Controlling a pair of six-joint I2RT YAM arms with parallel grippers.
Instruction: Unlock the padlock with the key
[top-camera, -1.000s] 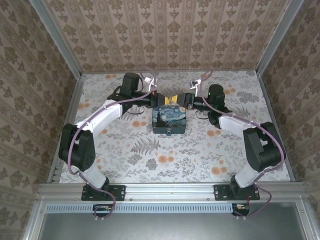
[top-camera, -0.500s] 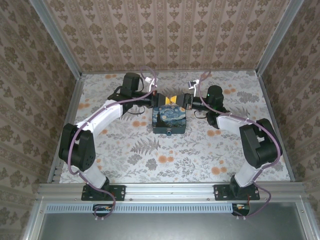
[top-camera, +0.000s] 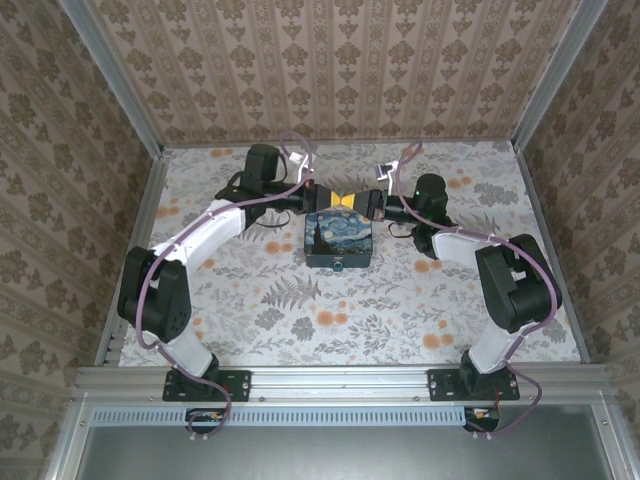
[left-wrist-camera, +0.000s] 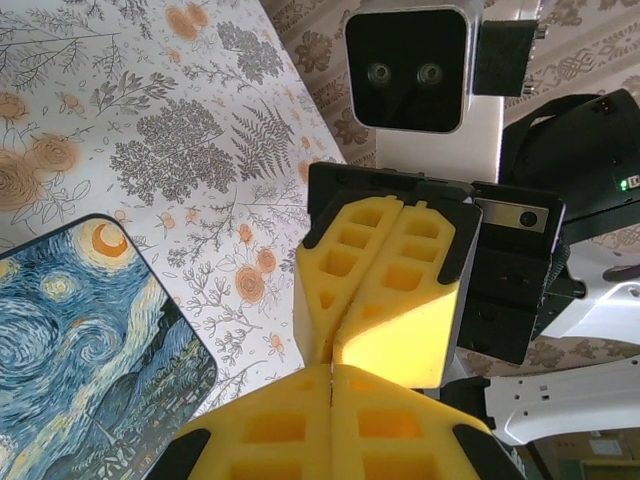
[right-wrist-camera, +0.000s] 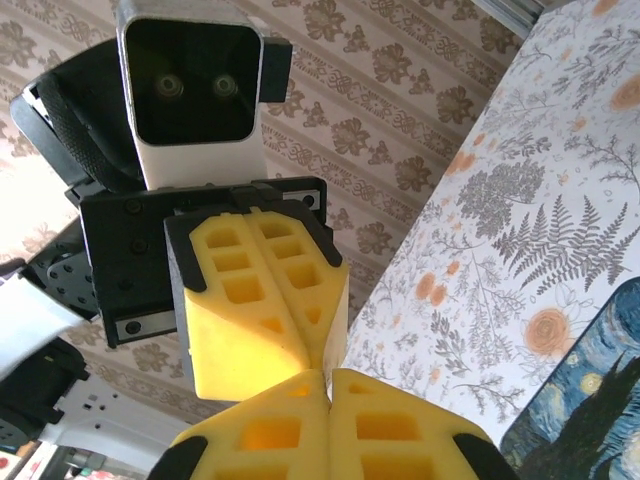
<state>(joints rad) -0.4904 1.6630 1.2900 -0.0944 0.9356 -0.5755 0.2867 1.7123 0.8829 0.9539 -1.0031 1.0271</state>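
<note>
Closest to each wrist lens are that arm's own yellow fingers, and both pairs are pressed together with no gap: the left gripper (left-wrist-camera: 331, 372) is closed, and so is the right gripper (right-wrist-camera: 328, 374). The two meet tip to tip in the air, just beyond the far edge of the box (top-camera: 338, 236). The key cannot be made out between the pads, so whether either pinch actually has it cannot be told. It looks like a hand-over or a re-grip of the key. If so, it would go best if the receiving pinch sits squarely on the key's head before the other lets go, leaving the blade free and pointing outward. The arms would need to part slowly along one line so that nothing twists. The free gripper could later steady the lock, which is probably light enough to swing away from a pushed key. Past the fingertips in the left wrist view, the box lies flat on the flowered table (top-camera: 400, 310), its lid painted with blue and yellow swirls. The padlock (top-camera: 340, 266) sits at the middle of the box's side facing the arm bases, touching that edge and well apart from both grippers. From above it is a tiny dark speck with a bluish spot, far smaller than the box. Its shackle and keyhole are too small to read.
</note>
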